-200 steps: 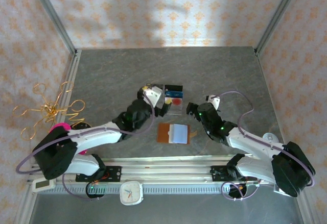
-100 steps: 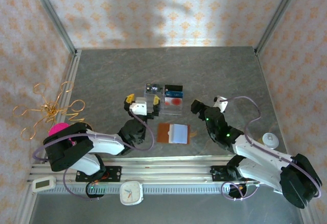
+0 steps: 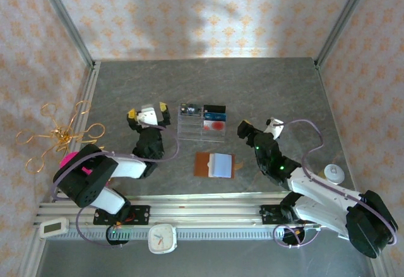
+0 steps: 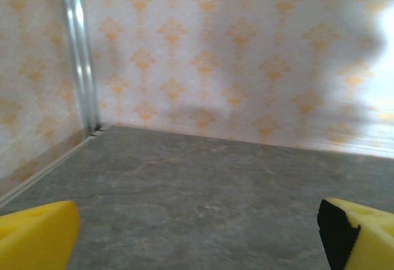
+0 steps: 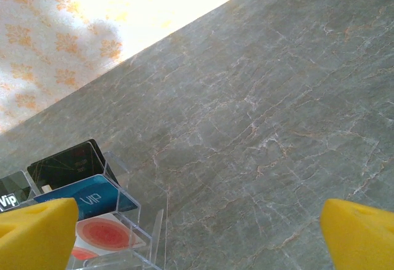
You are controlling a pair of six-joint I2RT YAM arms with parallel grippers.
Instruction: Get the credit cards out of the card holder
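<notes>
– While the wallet (image 3: 203, 165) lies unfolded on the tabletop (image 3: 126, 81), where do the cards (image 3: 214, 109) sit?
– In the clear rack (image 3: 189, 127), as seen from above. It stands at the wallet's twelve o'clock, near it but apart. From the right wrist, a black card (image 5: 66, 162), a blue card (image 5: 86, 201) and a red-and-white card (image 5: 101, 233) show in its tiers.
– And the wallet itself?
– Brown leather, pale inside facing up. Whether any card is tucked in it, I cannot tell.
– What of the left tool (image 3: 148, 110)?
– Released, its yellow fingertips (image 4: 37, 233) spread wide with nothing between them. It hangs at the rack's nine o'clock, pointing toward the far wall (image 4: 215, 55).
– The right tool (image 3: 243, 129)?
– Also released, jaws wide with bare tabletop between them. It sits at the rack's three o'clock and the wallet's one o'clock, touching neither.
– Anything else about?
– A gold wire ornament (image 3: 60, 135) at the left tool's nine o'clock, a white clock (image 3: 162, 238) by the arm bases at the wallet's seven o'clock, and a small white round thing (image 3: 333, 173) at the wallet's three o'clock, well apart.
</notes>
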